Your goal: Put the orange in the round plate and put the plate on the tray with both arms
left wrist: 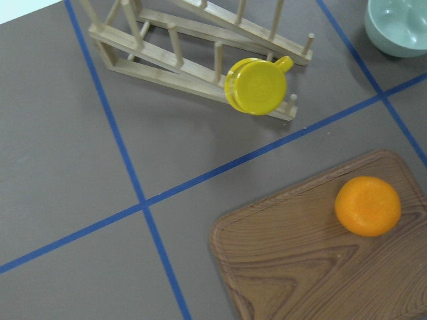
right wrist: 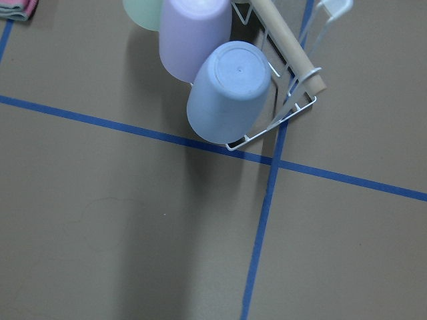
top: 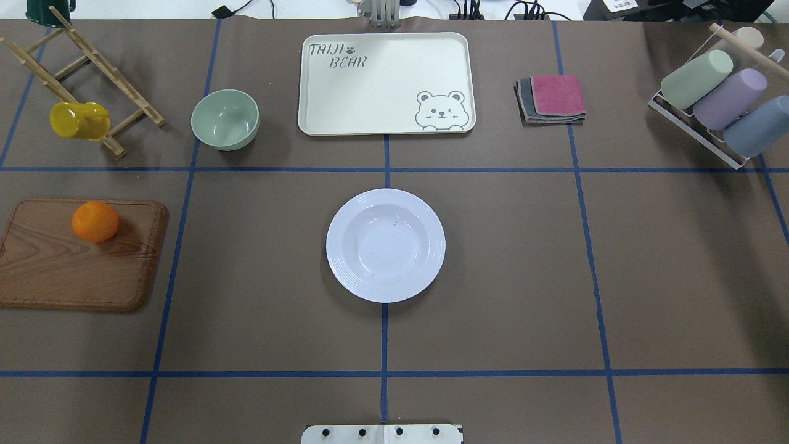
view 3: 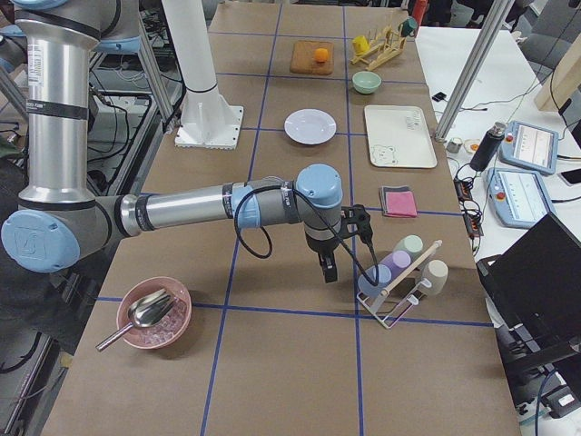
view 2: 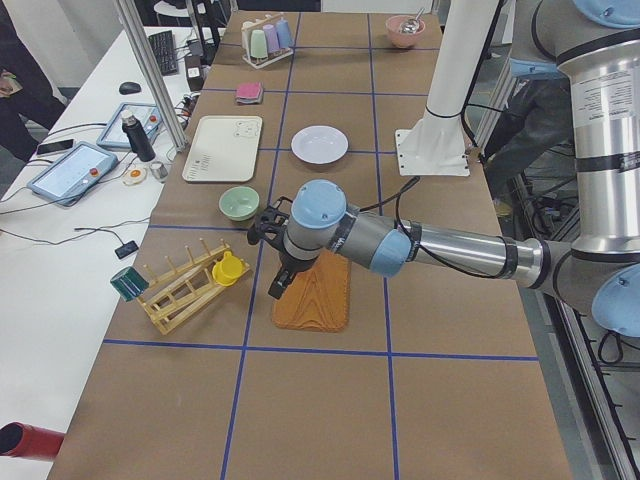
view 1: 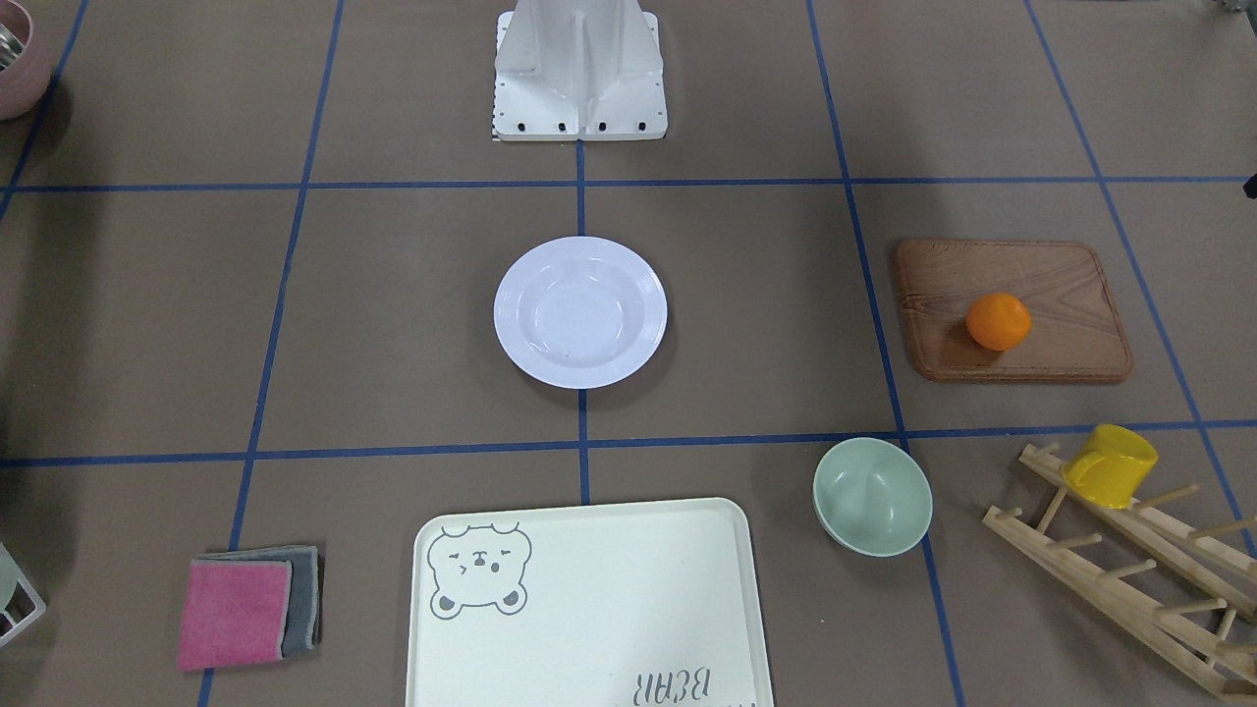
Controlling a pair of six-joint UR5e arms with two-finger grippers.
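Note:
The orange [view 1: 999,321] [top: 95,221] [left wrist: 367,205] lies on a brown wooden board [top: 61,265]. The white round plate [view 1: 580,312] [top: 385,245] sits with nothing in it at the table's middle. Beyond it, at the far edge, lies the cream bear tray [top: 382,86] [view 1: 589,609], also bare. My left gripper [view 2: 274,286] hangs above the board, open. My right gripper [view 3: 327,268] hovers beside the cup rack; it is open too.
A pale-green bowl [top: 225,119] stands between the tray and a wooden peg rack [top: 80,80] holding a yellow mug [top: 79,120]. Folded pink and grey cloths [top: 551,98] lie right of the tray. A wire rack with four cups [top: 718,98] stands far right. A pink bowl with a scoop [view 3: 152,313] sits near the right arm.

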